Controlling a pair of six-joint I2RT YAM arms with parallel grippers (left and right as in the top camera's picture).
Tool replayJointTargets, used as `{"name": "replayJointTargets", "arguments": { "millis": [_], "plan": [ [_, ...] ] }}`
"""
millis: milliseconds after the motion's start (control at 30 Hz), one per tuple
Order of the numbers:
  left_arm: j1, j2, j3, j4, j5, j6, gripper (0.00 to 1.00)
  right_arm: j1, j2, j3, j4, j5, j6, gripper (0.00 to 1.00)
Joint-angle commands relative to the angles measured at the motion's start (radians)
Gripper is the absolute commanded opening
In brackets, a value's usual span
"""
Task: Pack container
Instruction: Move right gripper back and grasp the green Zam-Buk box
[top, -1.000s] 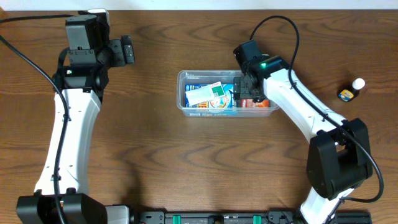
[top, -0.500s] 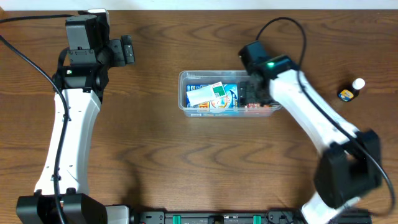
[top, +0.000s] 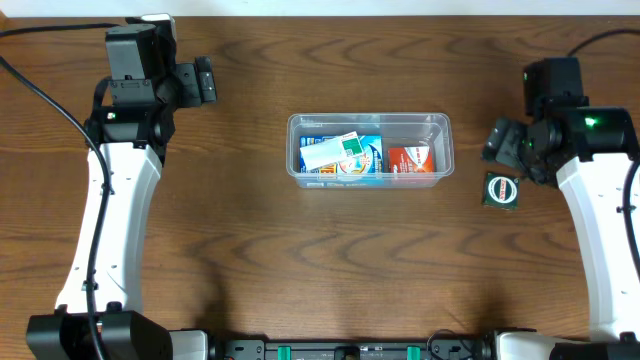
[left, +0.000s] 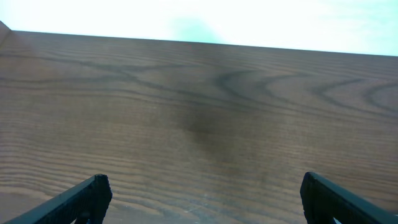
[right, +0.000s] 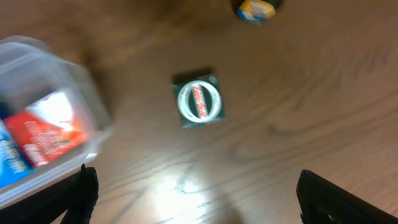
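Across the overhead view we see the brown wooden table, with the left arm down its left side and the right arm down its right. At mid-table sits the container, upright, its long side running left to right. It holds blue cartons towards its left and a red packet towards its right. Just beside its right end, not touching it, a green packet lies flat on the wood. The right gripper hangs by that packet, clear of the tub. The left gripper is near the table's far edge, well apart from everything.

From above we cannot judge either pair of jaws. Each wrist camera shows its fingertips at the bottom corners of the frame, spread wide with nothing between. Only the right wrist view shows a small bottle, blurred, beyond the green packet; overhead, the arm covers that spot.

A second ago the right gripper was down in the container's right end, over the red packet; it has since swung out to the right. The left arm has not moved.

Bare wood lies open in front of the container and to its left.
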Motion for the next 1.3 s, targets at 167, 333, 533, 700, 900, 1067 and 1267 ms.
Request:
{"name": "replayJointTargets", "arguments": {
  "millis": [167, 333, 533, 700, 900, 1067, 1267],
  "plan": [
    [0.003, -0.001, 0.009, 0.000, -0.015, -0.012, 0.98, -0.074, 0.015, -0.297, 0.254, -0.073, 0.011, 0.99],
    [0.003, -0.001, 0.009, 0.000, -0.015, -0.012, 0.98, -0.114, 0.020, -0.418, 0.428, -0.104, -0.050, 0.99],
    [0.003, -0.001, 0.009, 0.001, -0.015, -0.012, 0.98, -0.154, 0.026, -0.468, 0.526, -0.104, -0.128, 0.99],
    [0.003, -0.001, 0.009, 0.001, -0.015, -0.012, 0.98, -0.160, 0.027, -0.520, 0.620, -0.126, -0.195, 0.99],
    [0.003, -0.001, 0.009, 0.000, -0.015, -0.012, 0.98, -0.160, 0.027, -0.590, 0.735, -0.182, -0.254, 0.99],
    [0.003, -0.001, 0.009, 0.000, -0.015, -0.012, 0.98, -0.161, 0.027, -0.644, 0.808, -0.151, -0.254, 0.99],
    [0.003, -0.001, 0.009, 0.001, -0.015, -0.012, 0.98, -0.161, 0.032, -0.706, 0.908, -0.145, -0.254, 0.99]
  ]
}}
